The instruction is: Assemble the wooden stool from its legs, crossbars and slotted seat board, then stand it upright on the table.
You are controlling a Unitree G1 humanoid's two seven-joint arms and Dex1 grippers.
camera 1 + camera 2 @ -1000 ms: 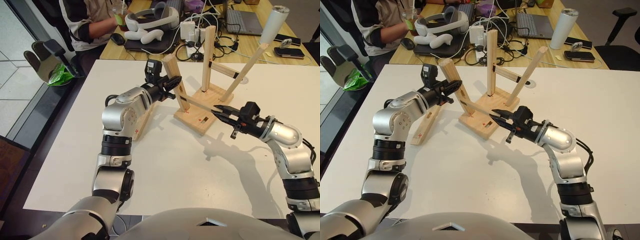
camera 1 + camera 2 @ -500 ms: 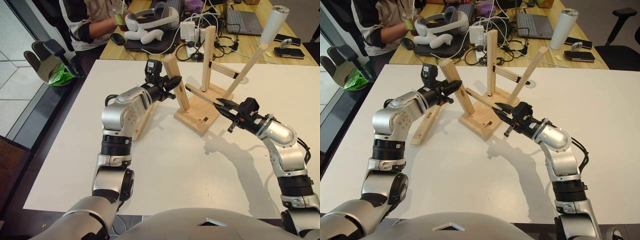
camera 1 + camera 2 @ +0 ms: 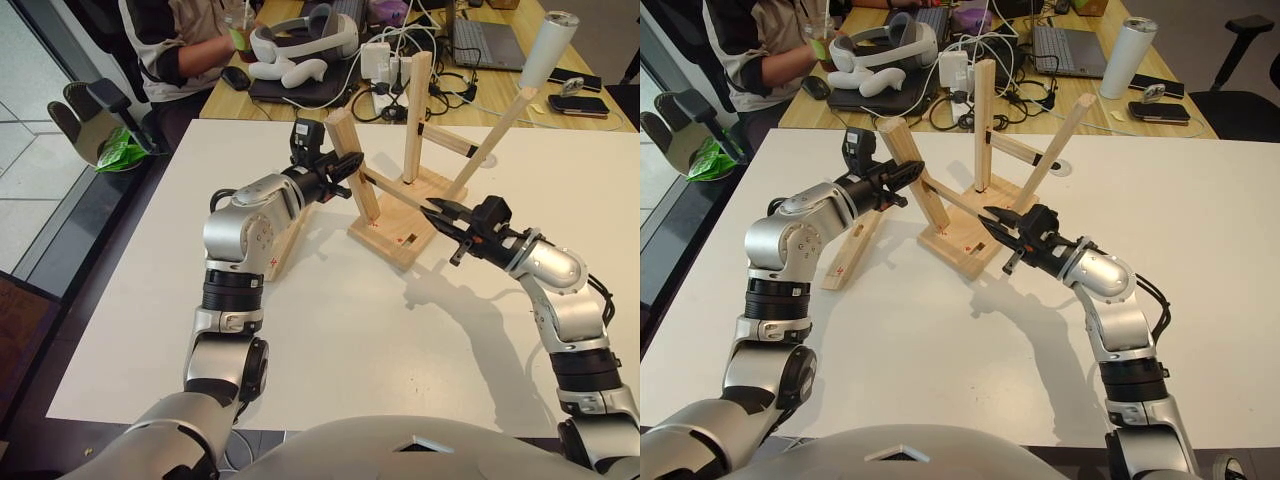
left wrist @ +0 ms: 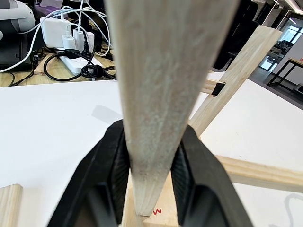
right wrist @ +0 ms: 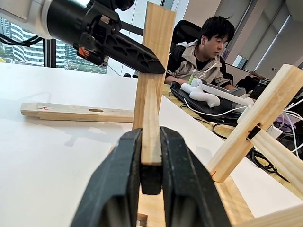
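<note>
The slotted seat board [image 3: 392,238] lies on the white table with three legs standing up from it. My left gripper [image 3: 345,168] is shut on the leftmost leg [image 3: 352,178], its pads [image 4: 116,163] pressed against both sides of the wood [image 4: 161,90]. My right gripper [image 3: 436,210] is shut on one end of a thin crossbar [image 3: 395,194], whose other end meets that leg [image 5: 152,52]. The crossbar [image 5: 150,123] sits between black fingers [image 5: 124,179]. A second crossbar [image 3: 450,140] joins the other two legs.
A loose slotted leg [image 3: 286,242] lies flat on the table under my left forearm. Behind the table stands a desk [image 3: 300,108] with a headset [image 3: 300,40], power strip, cables, laptop, phones and a white tumbler [image 3: 546,45]. The table's near half is bare.
My right gripper has carried the crossbar to the left, bringing its far end against the leg that the left gripper holds. The left arm has kept still.
</note>
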